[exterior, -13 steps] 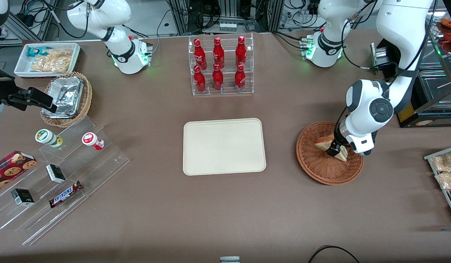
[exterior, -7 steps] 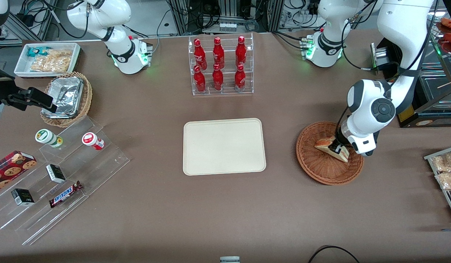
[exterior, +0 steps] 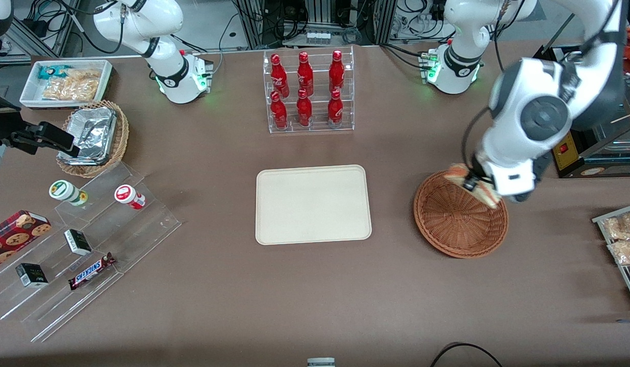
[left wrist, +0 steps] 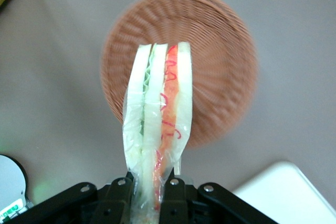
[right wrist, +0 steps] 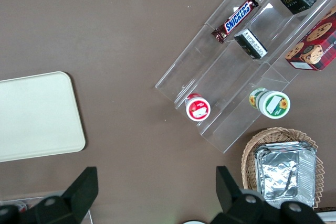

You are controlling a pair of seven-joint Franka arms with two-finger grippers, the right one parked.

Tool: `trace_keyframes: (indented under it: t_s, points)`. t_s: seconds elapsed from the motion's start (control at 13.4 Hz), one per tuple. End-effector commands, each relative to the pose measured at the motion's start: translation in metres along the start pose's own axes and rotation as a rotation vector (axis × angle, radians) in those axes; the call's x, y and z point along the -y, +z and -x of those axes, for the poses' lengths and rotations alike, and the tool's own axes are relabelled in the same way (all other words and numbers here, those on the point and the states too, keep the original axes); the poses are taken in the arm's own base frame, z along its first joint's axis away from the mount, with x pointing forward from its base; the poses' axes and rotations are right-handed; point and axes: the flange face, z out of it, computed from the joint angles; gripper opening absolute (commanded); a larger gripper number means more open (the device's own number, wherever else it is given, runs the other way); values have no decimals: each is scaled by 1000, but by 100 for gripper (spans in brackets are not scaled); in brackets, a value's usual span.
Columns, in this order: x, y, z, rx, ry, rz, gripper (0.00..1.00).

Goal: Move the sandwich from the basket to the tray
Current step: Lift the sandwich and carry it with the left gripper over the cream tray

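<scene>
- I see the basket (exterior: 460,219) sitting on the brown table (exterior: 243,306) toward the working arm's end, with nothing lying in it
- The tray (exterior: 313,204) at the table's middle is bare too (its rounded corner (left wrist: 286,195) shows in the left wrist view)
- My gripper (exterior: 471,182) hangs above the basket's rim on the side farther from the front camera, its fingers (left wrist: 119,195) clamped tight on the sandwich (left wrist: 157,124)
- The sandwich is lifted clear of the basket (left wrist: 210,51), pinched near its middle between the pads
- In the wrist view its long axis runs straight out from the fingers, with the white bread layers and pink and green filling edge-on to the camera; from the front the sandwich (exterior: 455,172) pokes out toward the tray
</scene>
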Motion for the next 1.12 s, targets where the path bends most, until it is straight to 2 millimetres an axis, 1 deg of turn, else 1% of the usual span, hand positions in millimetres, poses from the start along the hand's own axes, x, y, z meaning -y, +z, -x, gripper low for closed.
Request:
trace_keyframes:
  t_s: [0.0,0.07,0.3,0.45,0.52,0.6,0.75,0.82,0.97,1.05]
  points:
    - [-61,5,73,14,155,3,6]
    - [-85,5,111,15,240,41,6]
    - [-140,35,202,24,446,109,6]
    - [-163,69,250,36,591,151,6]
    - [-174,83,279,25,637,193,6]
    - [-182,98,297,-8,680,213,7]
    - [-192,138,300,-50,725,179,7]
    - [-198,147,308,-48,736,186,7]
    - [-202,172,309,-50,754,161,7]
    - [-204,181,309,-64,767,149,7]
